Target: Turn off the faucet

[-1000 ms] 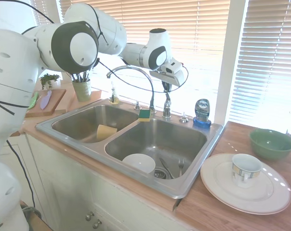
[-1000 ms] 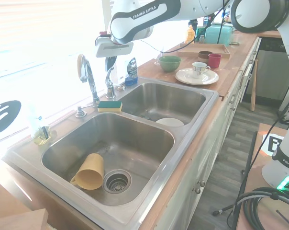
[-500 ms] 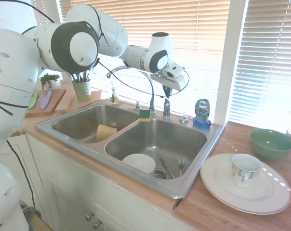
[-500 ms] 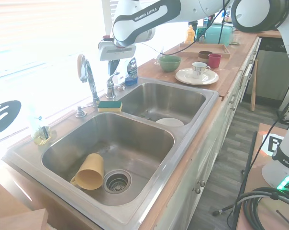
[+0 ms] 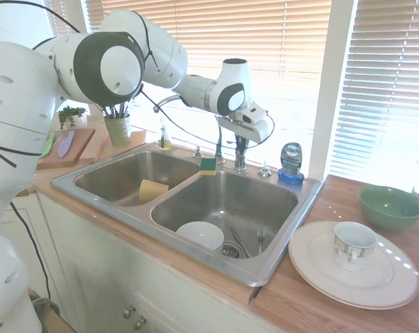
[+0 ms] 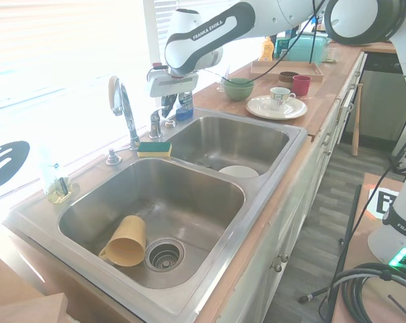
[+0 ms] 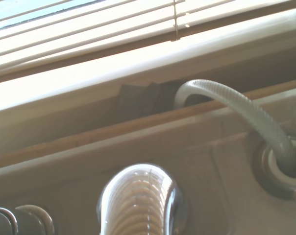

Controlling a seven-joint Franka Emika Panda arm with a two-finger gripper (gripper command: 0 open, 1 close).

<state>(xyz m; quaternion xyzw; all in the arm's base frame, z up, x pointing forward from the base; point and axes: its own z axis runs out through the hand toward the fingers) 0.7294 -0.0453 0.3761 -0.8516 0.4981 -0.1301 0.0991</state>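
Observation:
The faucet (image 6: pixel 123 108) rises behind the sink divider, its chrome gooseneck spout (image 5: pixel 218 142) partly hidden by the arm in the first exterior view. Its short lever handle (image 6: pixel 155 124) stands beside the spout base (image 5: pixel 240 161). My gripper (image 6: pixel 168 111) hangs right over that handle (image 5: pixel 241 143), shut, with its tips at the lever's top. The wrist view shows the rounded chrome handle (image 7: pixel 138 200) from close by. No water stream shows at the spout.
A blue dish-soap bottle (image 5: pixel 291 161) stands just right of the handle. A green-yellow sponge (image 6: pixel 154 148) lies on the divider. A yellow cup (image 6: pixel 126 242) and a white bowl (image 5: pixel 200 234) sit in the sink basins (image 5: pixel 293 208). A braided hose (image 7: pixel 246 117) runs behind the sink.
The gripper has come down from above the faucet onto the lever handle. The lever now stands lower than a second ago.

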